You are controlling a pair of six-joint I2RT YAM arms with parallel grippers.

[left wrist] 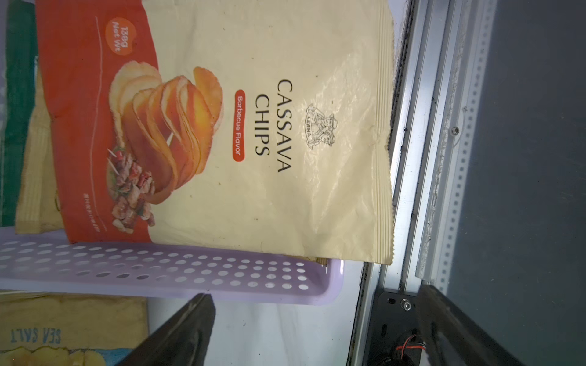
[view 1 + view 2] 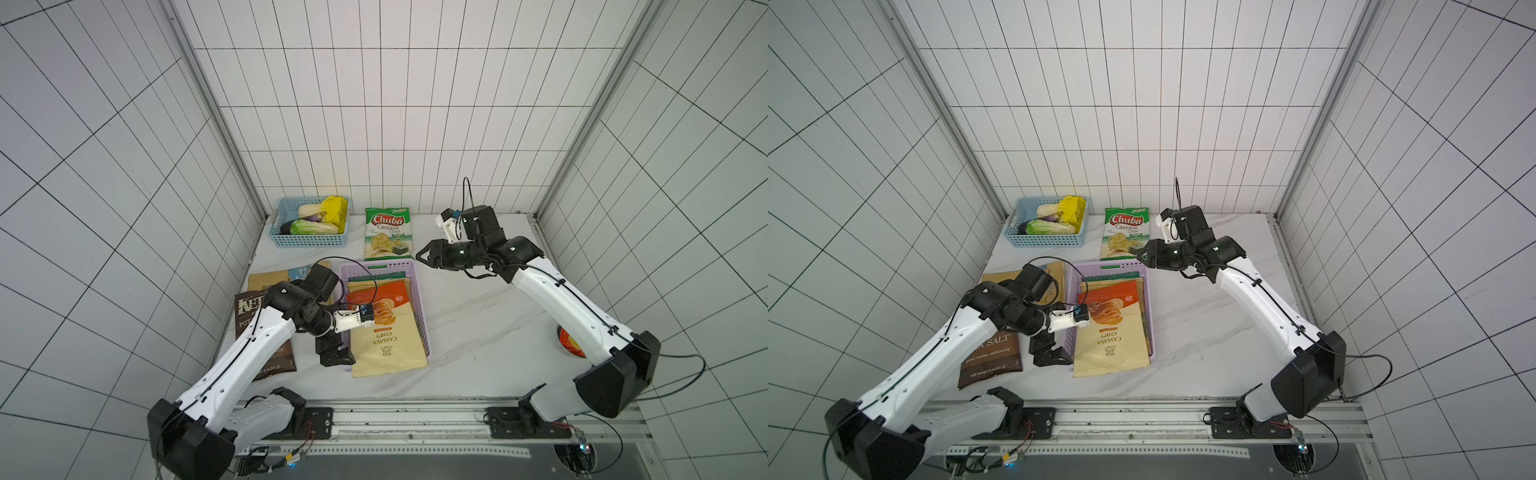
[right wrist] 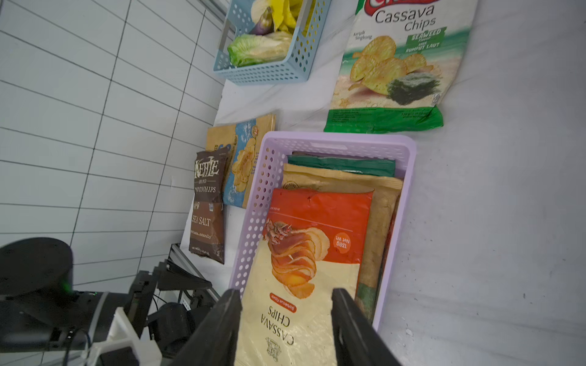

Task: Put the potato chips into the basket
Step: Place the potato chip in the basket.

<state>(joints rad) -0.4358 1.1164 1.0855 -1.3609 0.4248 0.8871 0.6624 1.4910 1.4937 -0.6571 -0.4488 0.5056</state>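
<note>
Potato chips [image 2: 388, 340] are lying as flat crinkled bags: at least three stacked in the perforated lilac basket [image 2: 376, 265], three on the worktop [image 2: 478, 332]. Left end effector [image 2: 340, 360] is gaping wide, right end effector [image 2: 420, 255] narrower, both holding nothing.

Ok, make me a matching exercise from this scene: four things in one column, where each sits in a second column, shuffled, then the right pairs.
Things
1. green Chuba bag
2. brown Kettle bag
3. orange-and-cream cassava bag
4. blue basket

Places
A. top of the stack in the lilac basket, overhanging its near end
B. flat on the table just beyond the lilac basket's far end
C. far left corner of the table, holding vegetables
D. on the table left of the lilac basket, toward the near edge

Pairs: 1-B, 2-D, 3-A, 4-C
</note>
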